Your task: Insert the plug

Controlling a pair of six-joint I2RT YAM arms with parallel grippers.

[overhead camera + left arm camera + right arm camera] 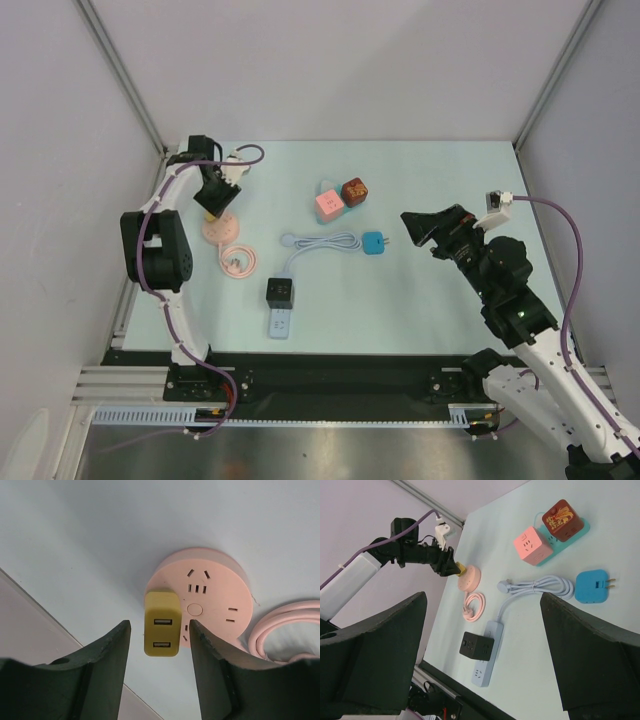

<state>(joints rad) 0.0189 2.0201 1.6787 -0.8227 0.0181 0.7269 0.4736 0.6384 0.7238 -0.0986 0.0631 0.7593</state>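
The yellow plug (161, 630) is seen right between the fingers of the left hand (160, 624). It's stood upright on the near-left part of the round pink socket (210, 590), which is laid just past the fingertips on the worktop (75, 540). The hand is released. A gap is seen on both sides of the plug, wider at the left finger (112, 655) than at the right one, so nothing is being squeezed. Whether the prongs are fully seated can't be told, since the underside is hidden by the plug body.

Handling-wise, the plug is judged to be a small hard plastic block: light, stiff and smooth-sided, so a bit slippery if pinched off-centre. It's probably best taken by the two flat side faces, down toward the socket, with the face carrying the two USB slots left clear. The socket is likely light too, and could be dragged or tipped if the plug is pushed at an angle. Not much hold-down can be expected from its pink cable (280, 625), coiled off to the right of the hand.

The right hand (483, 600) is spread wide and empty, and is kept well apart from all this.
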